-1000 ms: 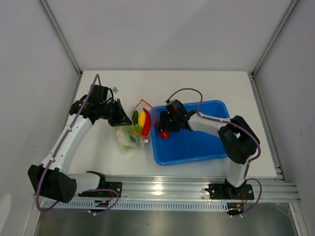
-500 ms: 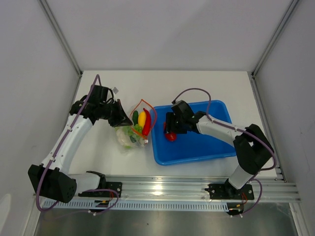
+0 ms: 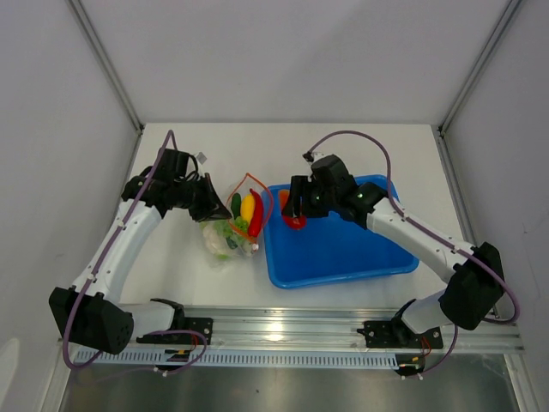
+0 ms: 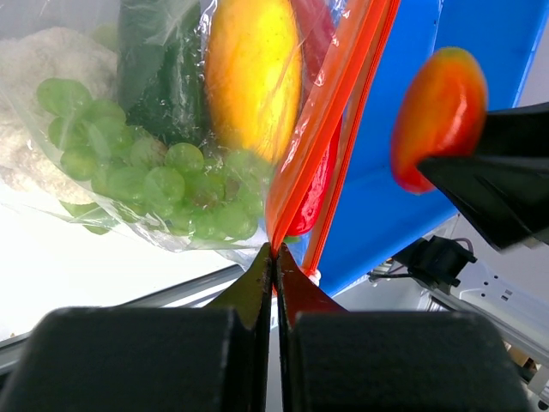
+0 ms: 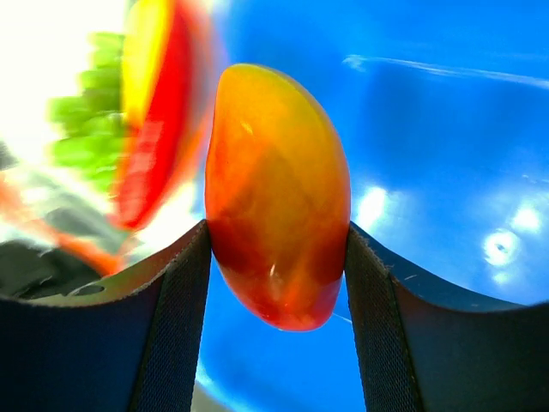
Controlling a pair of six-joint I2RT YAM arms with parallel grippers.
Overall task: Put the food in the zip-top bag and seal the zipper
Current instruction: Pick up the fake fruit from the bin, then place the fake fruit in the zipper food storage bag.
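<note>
Six foods, one of each kind: tomato (image 5: 276,197), squash (image 4: 253,77), chili (image 4: 310,202), cucumber (image 4: 159,69), grapes (image 4: 171,172), cauliflower (image 4: 43,94). One bag (image 3: 221,244) with one zipper (image 4: 330,129). One tray (image 3: 343,257). One table (image 3: 360,146). Two arms: left arm (image 3: 120,245), right arm (image 3: 412,236).

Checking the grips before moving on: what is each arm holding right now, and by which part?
Right fingers clamp the orange-red toy food by its sides; left fingers pinch the zipper strip at its end.
</note>
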